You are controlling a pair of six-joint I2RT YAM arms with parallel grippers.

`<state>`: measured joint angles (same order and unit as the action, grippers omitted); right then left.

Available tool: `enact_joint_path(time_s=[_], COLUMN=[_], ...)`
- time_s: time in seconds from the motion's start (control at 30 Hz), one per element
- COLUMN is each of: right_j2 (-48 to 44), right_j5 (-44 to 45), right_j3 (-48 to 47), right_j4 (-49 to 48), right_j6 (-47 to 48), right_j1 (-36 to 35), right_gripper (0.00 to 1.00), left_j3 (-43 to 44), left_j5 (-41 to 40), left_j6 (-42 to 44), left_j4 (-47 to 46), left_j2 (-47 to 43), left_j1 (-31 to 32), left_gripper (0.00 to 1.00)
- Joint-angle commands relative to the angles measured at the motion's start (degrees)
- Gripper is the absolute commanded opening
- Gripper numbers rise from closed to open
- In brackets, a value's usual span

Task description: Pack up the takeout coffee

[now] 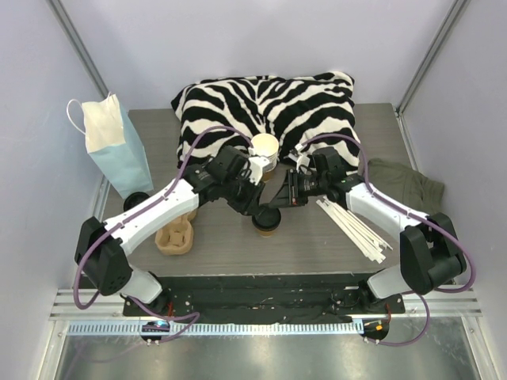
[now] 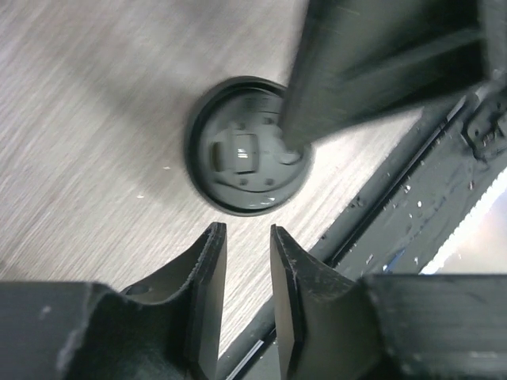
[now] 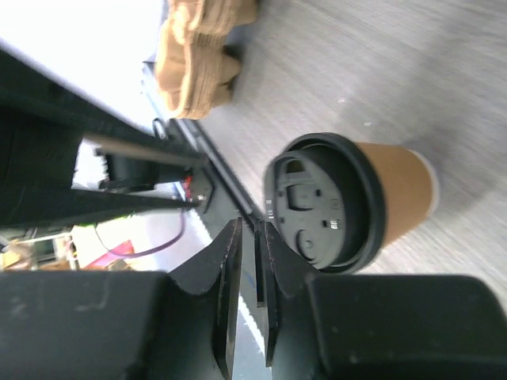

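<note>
The takeout coffee [image 1: 267,220], a tan paper cup with a black lid, stands upright on the table between both arms. In the left wrist view its lid [image 2: 249,154] lies just beyond my left gripper [image 2: 247,229], which is narrowly open with nothing between its fingers. My right gripper [image 3: 252,226] is narrowly open and empty, level with the lid [image 3: 325,202] and close beside its rim; the tan cup wall [image 3: 400,190] shows behind. From above, the left gripper [image 1: 255,206] and right gripper [image 1: 279,196] crowd the cup's far side. A right finger [image 2: 372,63] overlaps the lid's edge.
A stack of lidless cups [image 1: 264,149] stands just behind the grippers, before a zebra-striped pillow [image 1: 269,103]. A blue-and-white paper bag [image 1: 115,146] stands at the far left. A pulp cup carrier [image 1: 176,235] lies near left. White stirrers [image 1: 356,227] and a green cloth [image 1: 405,184] lie right.
</note>
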<state>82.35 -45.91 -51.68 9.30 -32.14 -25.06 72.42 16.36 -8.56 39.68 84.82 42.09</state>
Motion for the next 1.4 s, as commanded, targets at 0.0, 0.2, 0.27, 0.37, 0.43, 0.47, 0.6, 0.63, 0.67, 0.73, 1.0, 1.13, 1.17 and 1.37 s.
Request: enact_joint_path(time_s=[0.0, 0.2, 0.27, 0.37, 0.43, 0.47, 0.6, 0.63, 0.67, 0.73, 1.0, 1.13, 1.17, 1.37], right_j2=[0.44, 3.61, 4.40, 5.62, 6.07, 6.07, 4.94, 4.49, 4.23, 3.09, 3.52, 4.57, 4.66, 5.11], right_j5=[4.60, 3.99, 4.16, 4.69, 4.95, 5.04, 3.73, 3.55, 3.29, 3.37, 3.90, 4.25, 4.42, 4.69], right_j3=[-2.11, -1.06, 0.08, 1.49, 2.02, 2.20, 1.50, 0.89, 0.62, 0.00, 0.00, -0.09, 0.00, 0.53], right_j4=[2.92, 1.34, 1.25, 2.03, 2.56, 2.91, 3.36, 3.36, 3.27, 3.18, 3.62, 3.80, 3.88, 4.41], right_j6=[3.93, 2.96, 3.48, 4.28, 4.72, 5.07, 4.37, 4.19, 4.10, 3.84, 4.37, 4.80, 4.81, 5.42], right_j1=[-0.25, -0.43, -0.69, -0.69, -0.69, -0.69, -0.69, -0.69, -0.78, -0.78, -1.31, -1.31, -1.22, -1.31], right_gripper=[0.21, 0.20, 0.21, 0.20, 0.20, 0.19, 0.18, 0.18, 0.18, 0.18, 0.18, 0.17, 0.17, 0.17], left_j3=[1.67, 0.79, 0.18, -1.23, -2.11, -2.37, -1.24, -0.80, 0.43, 1.84, 8.97, 6.25, 4.41, -4.03], left_j5=[-2.63, -6.60, -7.83, -8.97, -9.33, -9.33, -9.15, -9.15, -8.80, -8.36, -7.57, -6.61, -6.60, -8.18], left_j6=[2.66, 4.60, 5.13, 5.66, 6.01, 6.01, 6.18, 6.71, 6.80, 6.80, 6.18, 5.39, 5.39, 6.80], left_j4=[-1.97, -3.64, -3.82, -3.91, -3.82, -3.73, -2.25, -1.72, -1.19, -0.57, 1.80, 0.23, -0.65, -3.03], left_j2=[-0.62, 2.19, 3.77, 5.62, 6.50, 6.59, 4.84, 4.40, 3.87, 1.67, 0.70, 1.67, 2.19, 4.83], left_j1=[4.05, 7.13, 7.66, 7.92, 7.84, 7.84, 7.92, 7.84, 7.84, 7.84, 8.36, 8.80, 8.89, 8.72], left_gripper=[0.30, 0.25, 0.24, 0.23, 0.22, 0.21, 0.20, 0.20, 0.20, 0.20, 0.22, 0.22, 0.22, 0.20])
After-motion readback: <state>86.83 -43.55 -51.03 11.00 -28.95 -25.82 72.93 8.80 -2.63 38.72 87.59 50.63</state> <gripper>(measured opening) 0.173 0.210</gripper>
